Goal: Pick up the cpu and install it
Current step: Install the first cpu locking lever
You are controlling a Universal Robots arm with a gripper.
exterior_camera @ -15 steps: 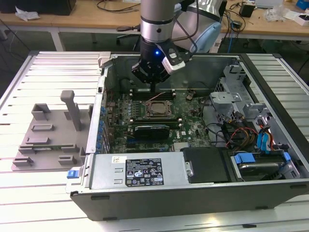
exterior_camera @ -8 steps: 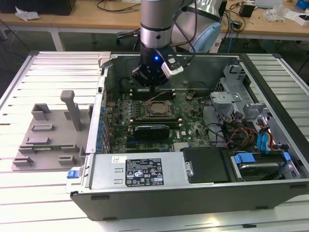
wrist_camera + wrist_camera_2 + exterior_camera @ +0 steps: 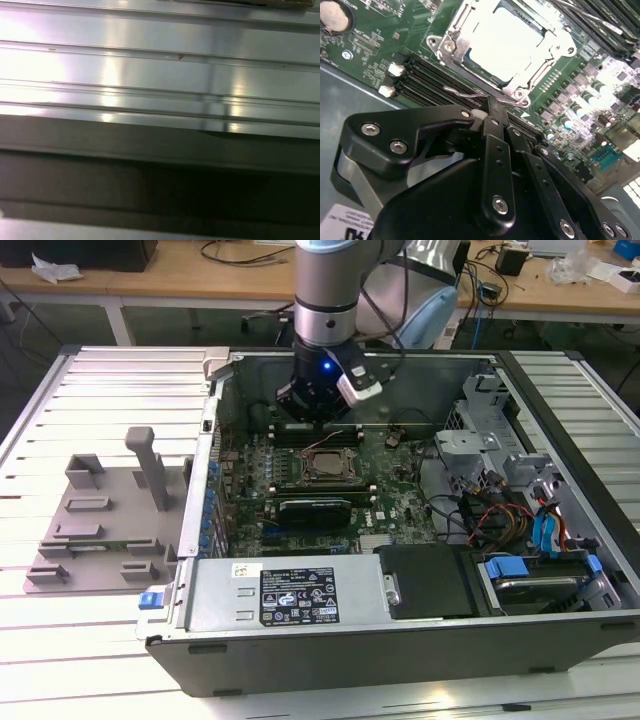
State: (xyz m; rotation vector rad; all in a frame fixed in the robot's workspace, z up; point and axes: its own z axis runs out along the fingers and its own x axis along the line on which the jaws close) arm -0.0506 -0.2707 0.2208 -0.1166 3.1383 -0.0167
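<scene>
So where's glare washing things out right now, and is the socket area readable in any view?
In the second wrist view, glare blows the silvery square cpu in its metal socket frame to white; the black gripper close up is sharp. In the first wrist view, bright streaks cross the ribbed metal table. The exterior view shows the socket evenly lit.

This is a robotics or electronics lab: an open computer case (image 3: pixel 400 540) with its green motherboard (image 3: pixel 320 490) exposed lies on a table of ribbed aluminium slats (image 3: pixel 120 380), beside a grey plastic fixture tray (image 3: pixel 100 515). An industrial robot arm (image 3: pixel 330 290) reaches into the case, and wooden workbenches (image 3: pixel 200 280) strewn with cables stand behind
</scene>
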